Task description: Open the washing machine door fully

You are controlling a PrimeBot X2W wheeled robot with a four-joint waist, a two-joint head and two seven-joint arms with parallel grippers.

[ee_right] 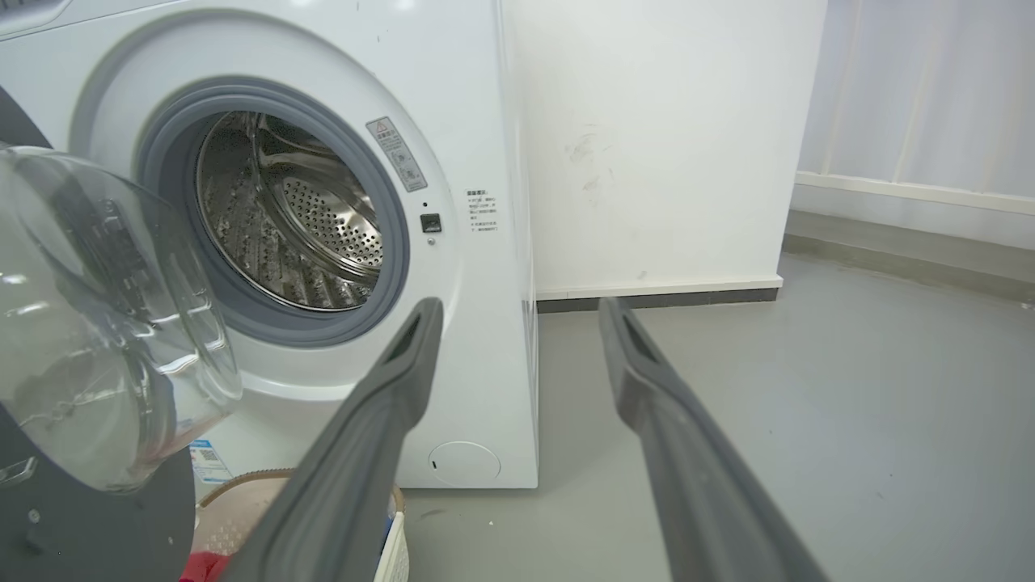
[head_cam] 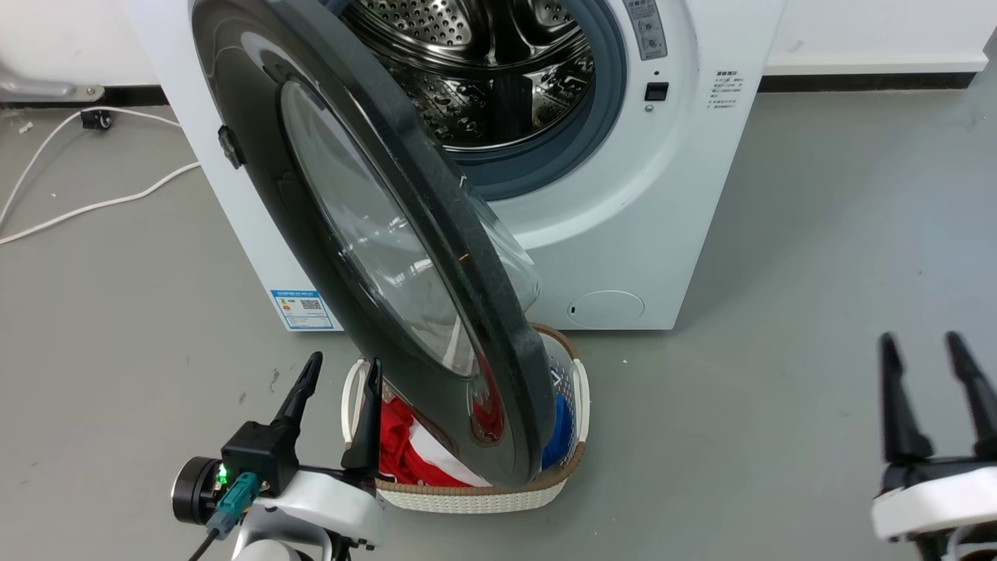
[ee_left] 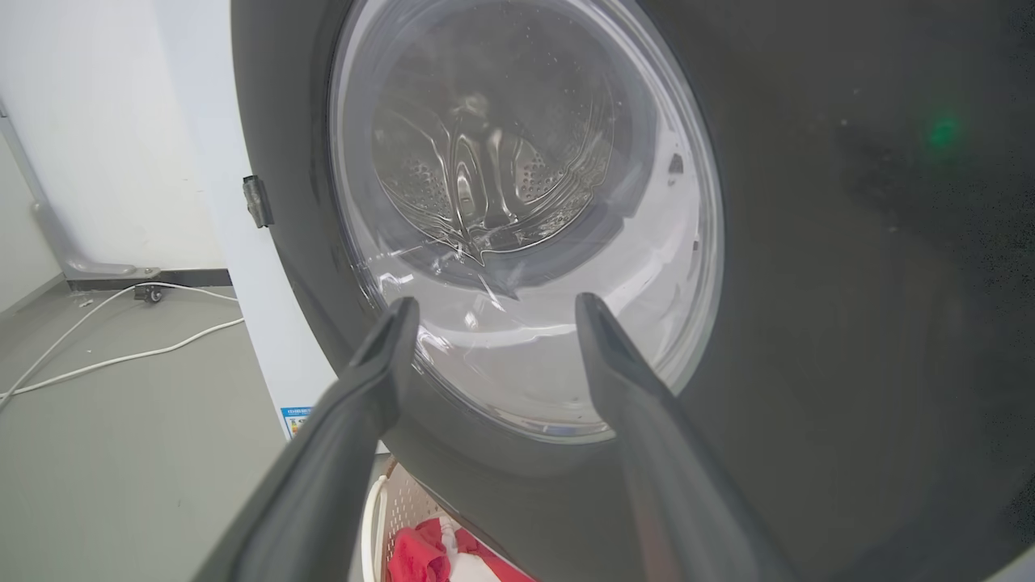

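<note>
Washing machine door (head_cam: 366,234) half open, grey floor (head_cam: 779,327)

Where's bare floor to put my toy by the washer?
Bare floor lies right of the washing machine, up to the right gripper, and left of it beside the white cable. Under the door it's crowded: laundry basket, left gripper.

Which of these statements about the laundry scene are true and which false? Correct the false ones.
1. The washing machine door is shut. False: it stands partly open, with the steel drum exposed.
2. The left gripper is open, near the door's outer face. True.
3. A basket with red cloth sits on the floor under the door. True.
4. The right gripper grips the door's edge. False: it is open, well apart from the door.
</note>
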